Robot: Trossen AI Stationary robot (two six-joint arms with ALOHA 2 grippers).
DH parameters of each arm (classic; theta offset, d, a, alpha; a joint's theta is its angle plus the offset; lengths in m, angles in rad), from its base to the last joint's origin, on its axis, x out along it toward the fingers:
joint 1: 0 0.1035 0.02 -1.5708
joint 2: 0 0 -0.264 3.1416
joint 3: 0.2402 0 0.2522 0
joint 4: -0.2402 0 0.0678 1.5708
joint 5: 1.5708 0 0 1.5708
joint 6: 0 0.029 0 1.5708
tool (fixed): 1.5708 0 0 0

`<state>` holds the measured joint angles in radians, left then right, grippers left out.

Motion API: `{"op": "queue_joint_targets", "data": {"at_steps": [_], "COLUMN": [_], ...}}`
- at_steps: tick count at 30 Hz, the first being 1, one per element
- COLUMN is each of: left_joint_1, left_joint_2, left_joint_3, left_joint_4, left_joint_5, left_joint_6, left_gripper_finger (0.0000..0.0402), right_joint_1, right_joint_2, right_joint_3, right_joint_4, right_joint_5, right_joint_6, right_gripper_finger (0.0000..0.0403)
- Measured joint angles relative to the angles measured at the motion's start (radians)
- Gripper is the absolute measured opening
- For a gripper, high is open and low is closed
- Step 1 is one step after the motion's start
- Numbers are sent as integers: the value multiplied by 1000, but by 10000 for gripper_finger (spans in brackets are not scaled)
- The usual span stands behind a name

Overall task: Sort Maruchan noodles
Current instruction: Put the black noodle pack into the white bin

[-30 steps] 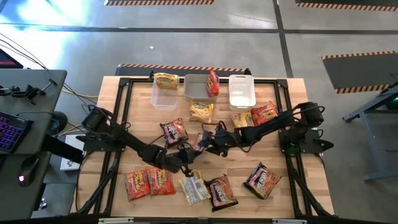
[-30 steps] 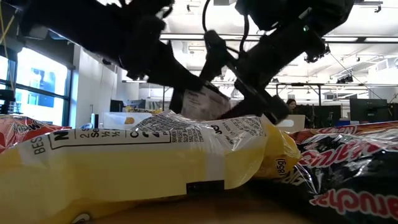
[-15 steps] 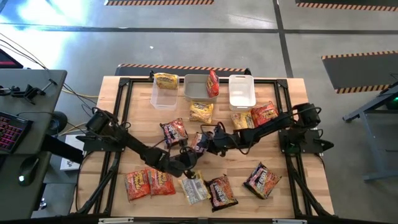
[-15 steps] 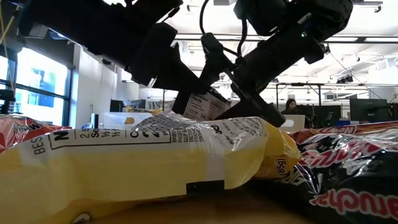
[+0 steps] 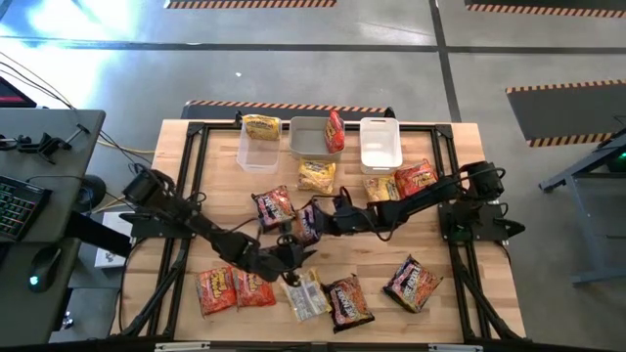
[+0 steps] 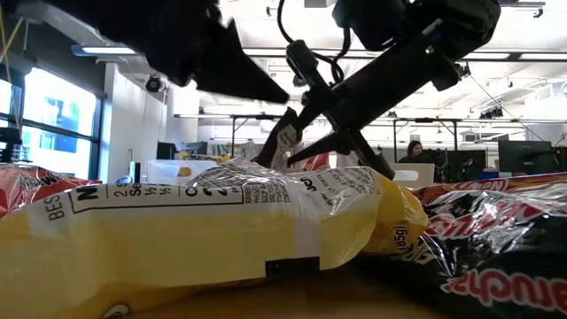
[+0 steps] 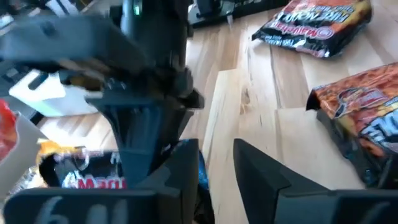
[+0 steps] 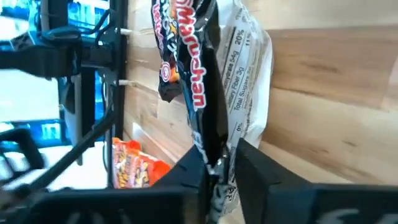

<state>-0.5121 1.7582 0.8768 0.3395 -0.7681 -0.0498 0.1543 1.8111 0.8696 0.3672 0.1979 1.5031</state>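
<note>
1. Wooden table [image 5: 381,293], black frame along its edges; bare wood in the centre-right.
2. Three tubs [image 5: 380,144] lined along the far edge.
3. Noodle packets [image 5: 236,288] scattered near the front edge and mid-table.
4. Right gripper [image 8: 219,163] mid-table, clamped on a dark packet [image 8: 198,74], lifted.
5. Left gripper [image 7: 212,171] just beside, fingers parted, empty.

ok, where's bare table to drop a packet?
Free: the strip between the right claw and the dark packet, and the left edge beside the clear tub. Crowded: front row of packets by the left claw and around the white tub.
</note>
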Motion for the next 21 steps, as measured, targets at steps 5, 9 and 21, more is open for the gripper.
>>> {"op": "queue_joint_targets", "data": {"at_steps": [5,9,21], "left_joint_1": [-8,-8,9], "left_joint_2": [-70,-150,-309], "left_joint_3": [-30,-131,-391], "left_joint_4": [-82,-82,82], "left_joint_5": [-6,-8,66], "left_joint_6": [2,-72,-239], "left_gripper_finger": [97,78,12], "right_joint_1": [-8,-28,-131], "right_joint_2": [0,-4,-8], "right_joint_3": [0,0,11], "right_joint_4": [2,0,-21], "right_joint_5": [-42,-96,-341], "right_joint_6": [-121,-239,-431], "right_gripper_finger": [7,3,91]}}
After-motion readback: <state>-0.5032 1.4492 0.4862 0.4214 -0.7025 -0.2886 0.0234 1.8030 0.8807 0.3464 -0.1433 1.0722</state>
